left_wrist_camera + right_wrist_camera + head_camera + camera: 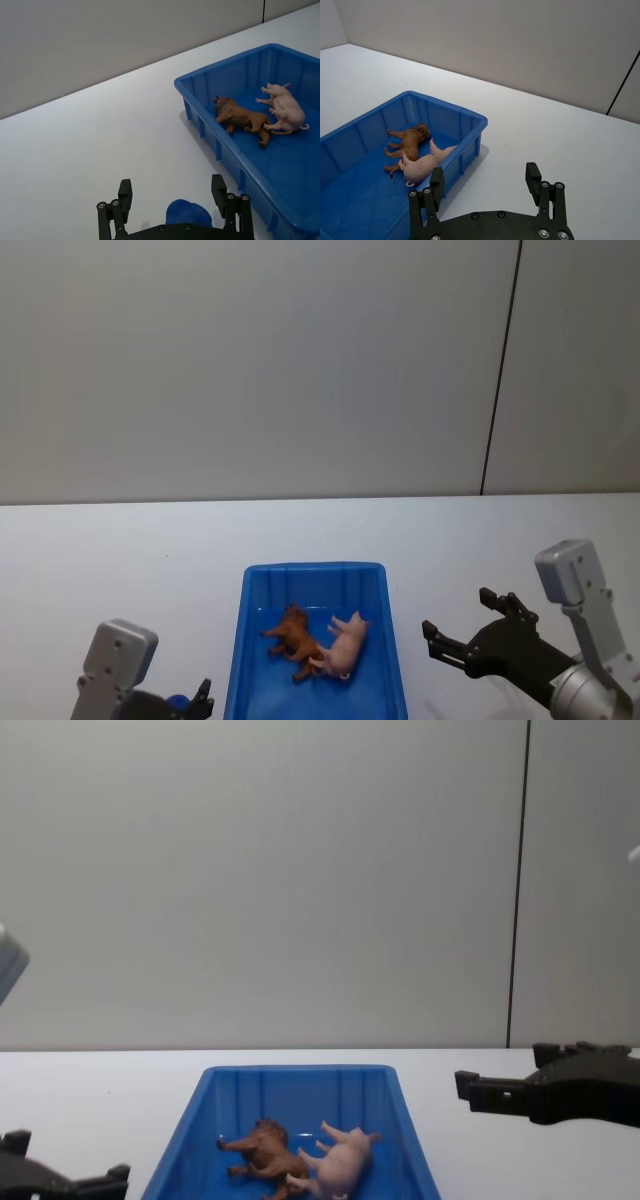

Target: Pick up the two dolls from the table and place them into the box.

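Observation:
Both dolls lie on their sides inside the blue box (250, 590) (200, 90) (470, 120) (300, 1072). The reddish-brown lion (293, 635) (240, 118) (409, 143) (260, 1148) is on the box's left half, and the pale pink pig (347, 644) (286, 107) (424, 165) (338, 1165) touches it on the right. My left gripper (203, 695) (172, 197) hovers open, low over the white table (120, 550) left of the box. My right gripper (468, 625) (484, 184) (500, 1090) hangs open above the table right of the box, holding nothing.
A grey wall stands behind the table, with a dark vertical seam (500, 370) on the right. Bare white tabletop stretches to the right of the box and behind it.

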`<state>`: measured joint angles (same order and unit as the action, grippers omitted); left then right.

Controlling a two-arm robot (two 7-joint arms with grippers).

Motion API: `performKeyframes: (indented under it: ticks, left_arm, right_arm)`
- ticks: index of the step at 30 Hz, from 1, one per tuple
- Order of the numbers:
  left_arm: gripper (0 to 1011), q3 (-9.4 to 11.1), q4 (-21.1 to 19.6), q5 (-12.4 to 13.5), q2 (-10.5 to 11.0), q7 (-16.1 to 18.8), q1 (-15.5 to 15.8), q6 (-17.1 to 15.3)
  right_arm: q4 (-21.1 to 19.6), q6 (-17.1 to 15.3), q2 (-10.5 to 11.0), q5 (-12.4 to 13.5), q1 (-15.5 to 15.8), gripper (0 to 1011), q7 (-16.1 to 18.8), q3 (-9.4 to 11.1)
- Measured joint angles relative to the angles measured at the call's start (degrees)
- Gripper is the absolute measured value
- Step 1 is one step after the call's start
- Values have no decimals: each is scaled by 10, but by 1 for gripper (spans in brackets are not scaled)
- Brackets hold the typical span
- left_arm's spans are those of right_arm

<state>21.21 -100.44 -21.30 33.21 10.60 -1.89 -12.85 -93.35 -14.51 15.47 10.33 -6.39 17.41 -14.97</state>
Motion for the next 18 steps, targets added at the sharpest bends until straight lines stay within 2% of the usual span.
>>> performKeyframes:
  ticks: [9,18]
  left_arm:
    - [1002,-4,13,-14,5,-6,-14,10]
    - [1002,-5,32,-23,1,-19,-20,25]
  right_arm:
    - [0,0,0,0,0,1001,0,0]
    - [0,0,0,0,0,1001,0,0]
